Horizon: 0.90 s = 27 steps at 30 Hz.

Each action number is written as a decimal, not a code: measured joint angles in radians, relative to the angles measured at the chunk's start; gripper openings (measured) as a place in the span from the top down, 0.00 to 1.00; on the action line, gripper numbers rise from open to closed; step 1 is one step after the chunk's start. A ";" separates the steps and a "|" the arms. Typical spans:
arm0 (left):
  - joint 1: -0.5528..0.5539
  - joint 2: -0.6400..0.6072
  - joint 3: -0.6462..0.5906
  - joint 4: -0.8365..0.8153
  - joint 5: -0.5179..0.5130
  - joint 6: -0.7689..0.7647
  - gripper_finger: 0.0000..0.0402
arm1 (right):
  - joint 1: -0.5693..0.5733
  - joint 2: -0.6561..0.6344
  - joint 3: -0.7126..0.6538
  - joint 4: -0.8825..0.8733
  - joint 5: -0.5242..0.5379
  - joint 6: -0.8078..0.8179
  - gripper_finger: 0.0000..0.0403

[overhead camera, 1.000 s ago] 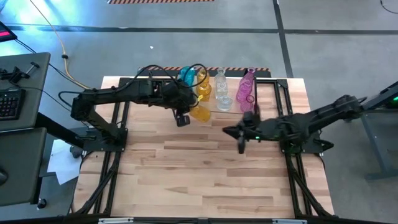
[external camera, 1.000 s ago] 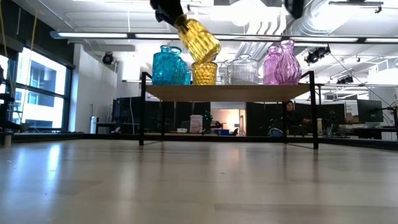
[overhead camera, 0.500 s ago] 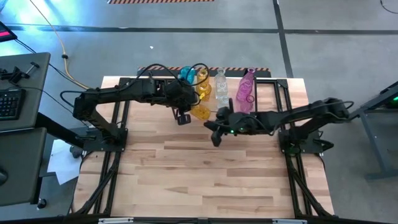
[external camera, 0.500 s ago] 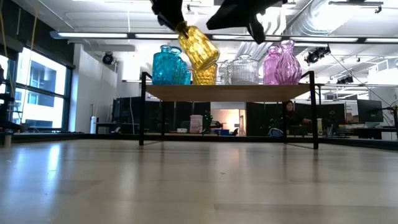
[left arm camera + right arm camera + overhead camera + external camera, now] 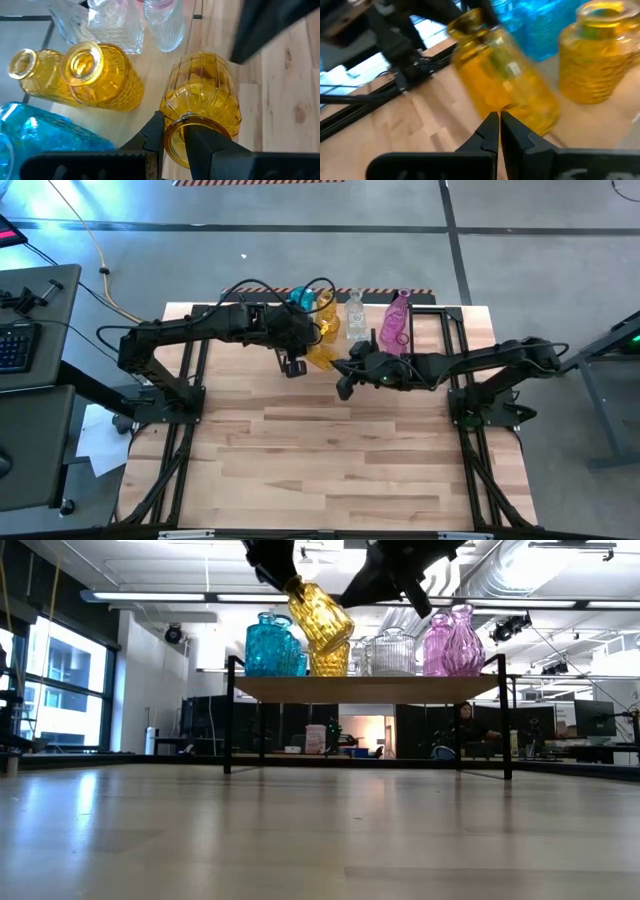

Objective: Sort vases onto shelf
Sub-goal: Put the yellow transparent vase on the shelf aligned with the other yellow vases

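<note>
A ribbed yellow vase (image 5: 320,612) hangs tilted above the shelf (image 5: 370,688), held by my left gripper (image 5: 175,142), which grips its mouth. My right gripper (image 5: 499,119) is shut, with its tips right at the body of this vase (image 5: 505,85), coming from the table's right (image 5: 345,378). On the shelf board stand teal vases (image 5: 270,645), yellow vases (image 5: 100,75), clear vases (image 5: 390,652) and pink vases (image 5: 450,640), all on their bases. My left gripper holds the yellow vase by the rim of its mouth (image 5: 172,131), one finger inside the mouth and one outside. The fingers slant down from the table's left. The vase hangs tilted, mouth up, base in front of the shelf's yellow vases (image 5: 328,658), clear of the board. My right gripper's shut fingertips (image 5: 492,125) stand against the lower body of the held vase; whether they touch it, I cannot tell.
The shelf runs along the table's far edge, its black legs (image 5: 229,715) on the wooden tabletop (image 5: 330,450). The board's near strip in front of the clear vases shows bare wood (image 5: 150,65).
My right gripper has swung toward the table's left and a little down, from in front of the pink vases to the held yellow vase. It has stayed shut. My left gripper and the vase have kept nearly still.
</note>
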 joint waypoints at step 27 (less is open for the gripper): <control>0.010 0.063 0.070 0.019 -0.063 0.041 0.89 | -0.046 0.021 0.002 -0.086 -0.008 -0.006 1.00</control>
